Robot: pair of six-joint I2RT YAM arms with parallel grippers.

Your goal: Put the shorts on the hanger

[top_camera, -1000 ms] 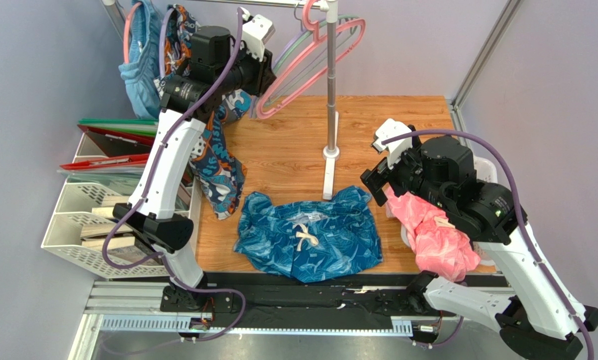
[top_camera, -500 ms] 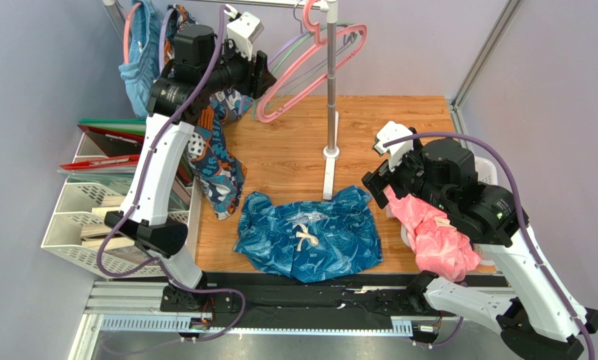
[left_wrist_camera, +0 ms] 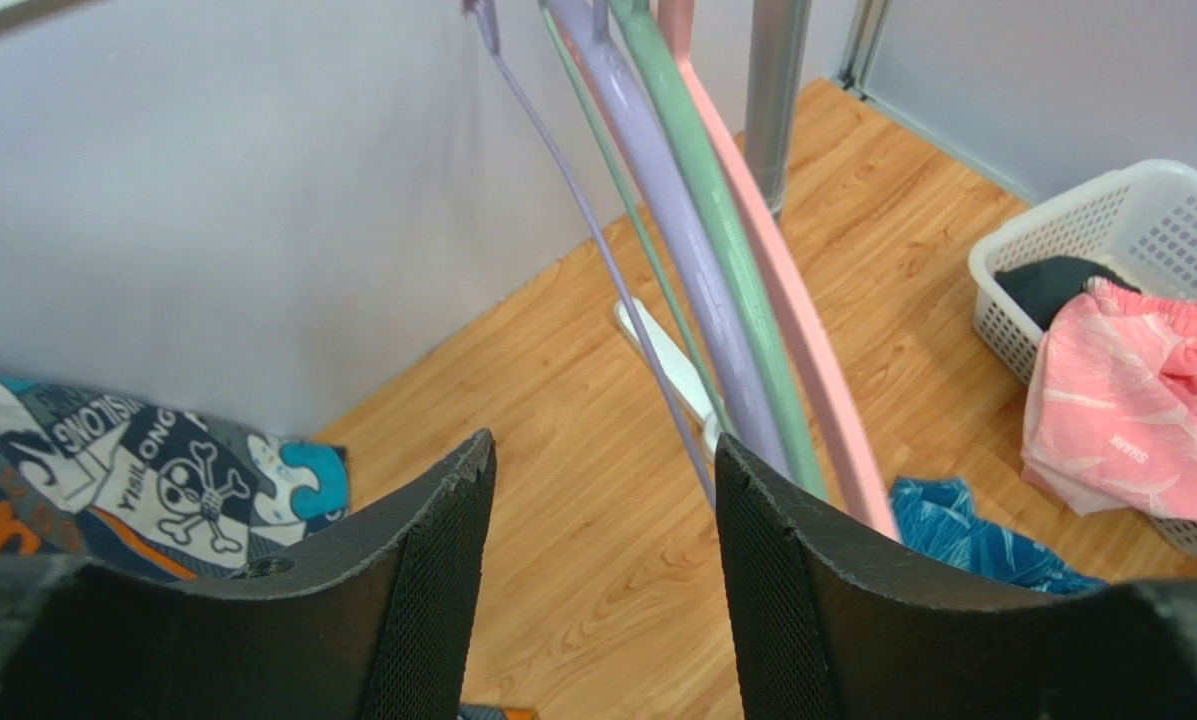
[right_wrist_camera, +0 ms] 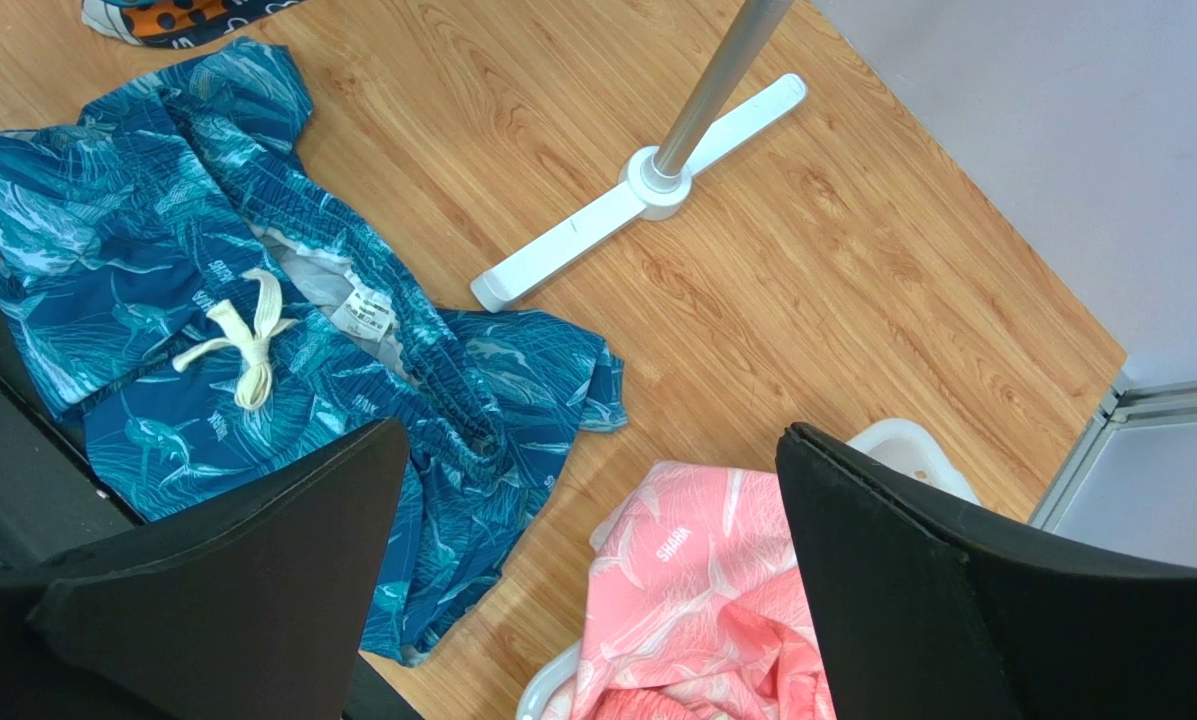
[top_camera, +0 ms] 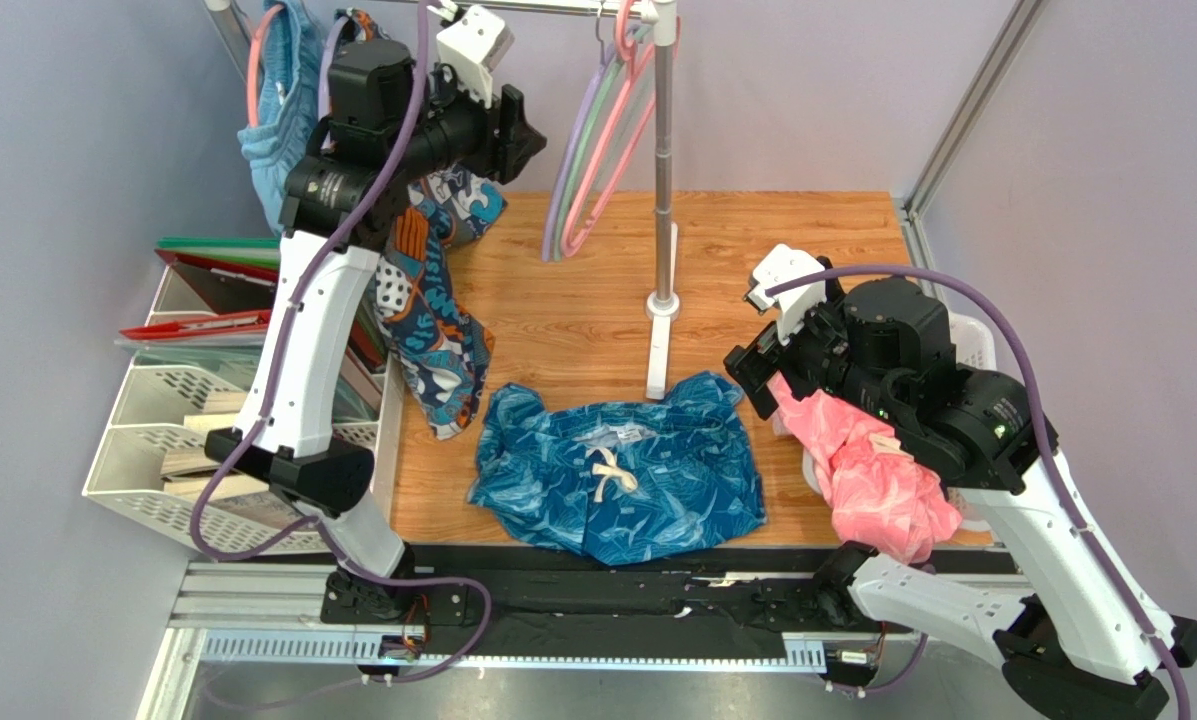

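The wooden table (top_camera: pixel 800 240) carries the rack pole (top_camera: pixel 660 180). The shorts (top_camera: pixel 619 473) lie spread flat just in front of the pole's foot, drawstring up. The hanger (left_wrist_camera: pixel 667 225) hangs just left of the pole, bunched with a mint-green hanger (left_wrist_camera: pixel 739 285) and a pink hanger (left_wrist_camera: pixel 786 285). Left of the pole, the left gripper (left_wrist_camera: pixel 601 450) gapes empty beside them; right of the pole, the right gripper (right_wrist_camera: pixel 592 432) stands wide, empty.

We see the dark blue-teal shorts (top_camera: pixel 615 473) with a pale leafy print lying spread and a little crumpled on the wooden table (top_camera: pixel 800 240), the white drawstring facing up, and the thin lavender hanger (top_camera: pixel 571 150) hanging bare from the rail (top_camera: pixel 559 6) at the back.
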